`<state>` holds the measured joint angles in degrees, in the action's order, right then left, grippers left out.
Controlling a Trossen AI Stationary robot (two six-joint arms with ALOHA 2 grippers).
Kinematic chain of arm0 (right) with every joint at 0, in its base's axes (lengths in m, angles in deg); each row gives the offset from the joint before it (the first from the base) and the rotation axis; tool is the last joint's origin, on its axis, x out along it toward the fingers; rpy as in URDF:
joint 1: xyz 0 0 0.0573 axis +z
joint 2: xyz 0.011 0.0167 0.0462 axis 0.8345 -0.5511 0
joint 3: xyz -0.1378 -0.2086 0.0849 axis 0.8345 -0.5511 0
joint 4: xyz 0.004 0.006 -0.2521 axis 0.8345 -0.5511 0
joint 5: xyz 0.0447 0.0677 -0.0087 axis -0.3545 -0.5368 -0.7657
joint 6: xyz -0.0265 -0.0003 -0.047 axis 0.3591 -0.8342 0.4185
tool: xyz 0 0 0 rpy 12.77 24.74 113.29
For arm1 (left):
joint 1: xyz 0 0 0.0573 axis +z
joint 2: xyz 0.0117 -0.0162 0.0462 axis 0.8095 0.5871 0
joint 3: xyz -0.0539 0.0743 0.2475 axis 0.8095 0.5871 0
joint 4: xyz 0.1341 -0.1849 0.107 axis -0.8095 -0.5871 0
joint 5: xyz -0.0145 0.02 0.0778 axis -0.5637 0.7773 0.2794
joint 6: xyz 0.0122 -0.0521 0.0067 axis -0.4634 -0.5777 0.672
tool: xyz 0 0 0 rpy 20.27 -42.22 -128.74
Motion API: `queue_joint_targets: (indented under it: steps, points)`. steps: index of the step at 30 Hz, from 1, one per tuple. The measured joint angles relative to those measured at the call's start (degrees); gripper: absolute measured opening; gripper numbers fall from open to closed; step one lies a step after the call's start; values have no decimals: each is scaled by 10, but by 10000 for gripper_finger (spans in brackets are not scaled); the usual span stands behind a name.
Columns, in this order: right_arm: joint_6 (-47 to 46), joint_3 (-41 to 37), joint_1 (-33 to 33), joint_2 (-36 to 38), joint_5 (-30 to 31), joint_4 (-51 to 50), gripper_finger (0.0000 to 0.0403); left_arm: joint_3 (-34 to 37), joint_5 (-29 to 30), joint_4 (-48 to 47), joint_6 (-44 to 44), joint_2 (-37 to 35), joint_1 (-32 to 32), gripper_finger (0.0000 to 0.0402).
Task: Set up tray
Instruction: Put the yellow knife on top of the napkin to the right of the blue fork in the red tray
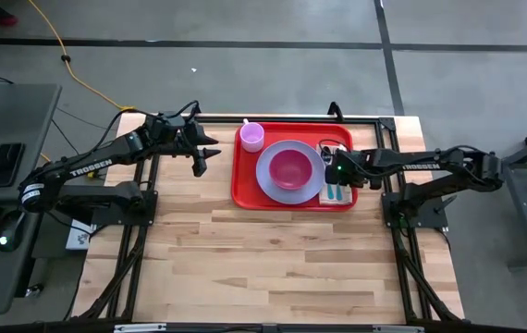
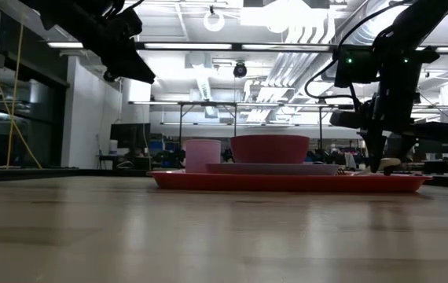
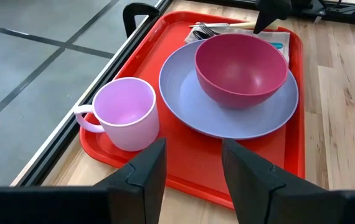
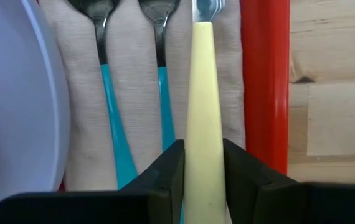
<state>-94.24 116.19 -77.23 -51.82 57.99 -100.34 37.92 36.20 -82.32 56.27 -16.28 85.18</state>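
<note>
Item, tray setting: left gripper [image 1: 201,159] parted, empty, beside the tray [image 1: 245,190] on the desk [image 1: 273,259]; right gripper [image 4: 203,163] clamped on cream-handled knife [image 4: 203,112]; best lowered straight onto napkin [image 4: 81,112] beside teal-handled fork and spoon.

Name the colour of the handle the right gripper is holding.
Pale cream-yellow handle, clearest in the right wrist view.

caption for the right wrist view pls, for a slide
Right claw shut on a cream-handled knife, beside two teal-handled utensils on a beige napkin, by the red tray rim.
</note>
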Motion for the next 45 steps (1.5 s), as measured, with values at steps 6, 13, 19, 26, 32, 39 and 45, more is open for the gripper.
queue_joint_targets:
  steps: [6, 13, 19, 26, 32, 39, 45]
  points:
    - [6, 0, 0, 0, -5, -4, 79, 0, 0, 0, 0, 0, 0, 184]
    - [6, 0, 0, 0, -8, -6, 80, 0, 0, 0, 0, 0, 0, 184]
    - [6, 0, 0, 0, -22, -7, 81, 0, 0, 0, 1, 0, 0, 184]
    - [13, 0, 0, 0, -31, -7, 81, 0, 0, 0, 1, 0, 0, 184]
    - [15, 0, 0, 0, -36, -9, 81, 0, 0, 0, 2, 0, 0, 184]
    - [15, 0, 0, 0, -46, -9, 81, 0, 0, 0, 13, 0, 0, 184]
    - [13, 0, 0, 0, -50, -9, 81, 0, 0, 0, 16, 0, 0, 184]
